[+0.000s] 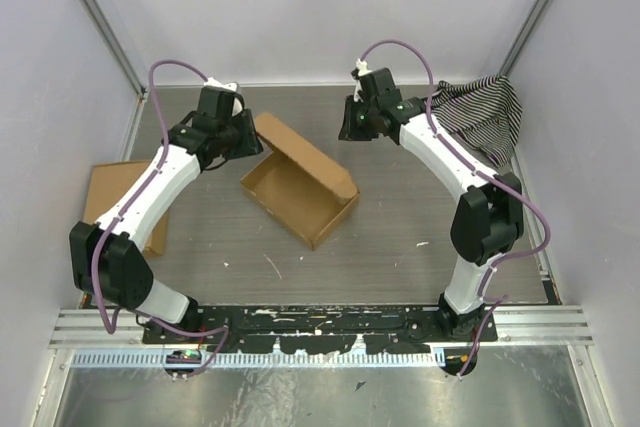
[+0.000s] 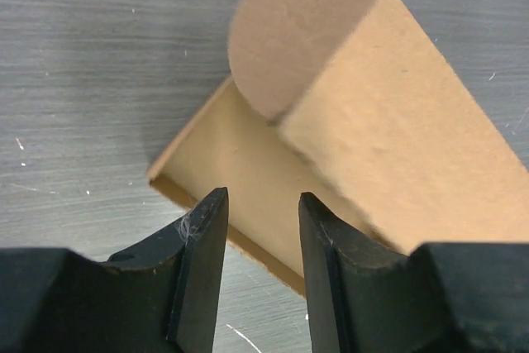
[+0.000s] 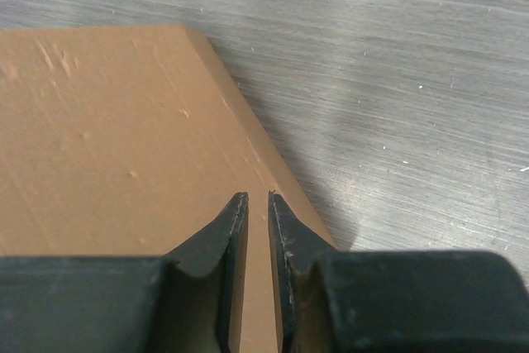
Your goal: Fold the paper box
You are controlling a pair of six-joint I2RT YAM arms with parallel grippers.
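Paper box [image 1: 300,190] at mid-table [image 1: 420,247] between the arms, tray open, lid panel raised along its far edge. Left gripper [image 2: 263,196] above the box, fingers parted and empty. Right gripper [image 3: 257,197] above the lid panel, fingers barely apart, gripping nothing.

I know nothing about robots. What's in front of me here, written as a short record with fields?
Object: paper box, mid-table, tray walls up, lid panel open
Left arm: left gripper open, over the box's edge, near its rounded tab
Right arm: right gripper with a narrow gap, nothing seen between the fingers, above brown cardboard
Nearby: flat cardboard piece at left; striped cloth in the far right corner
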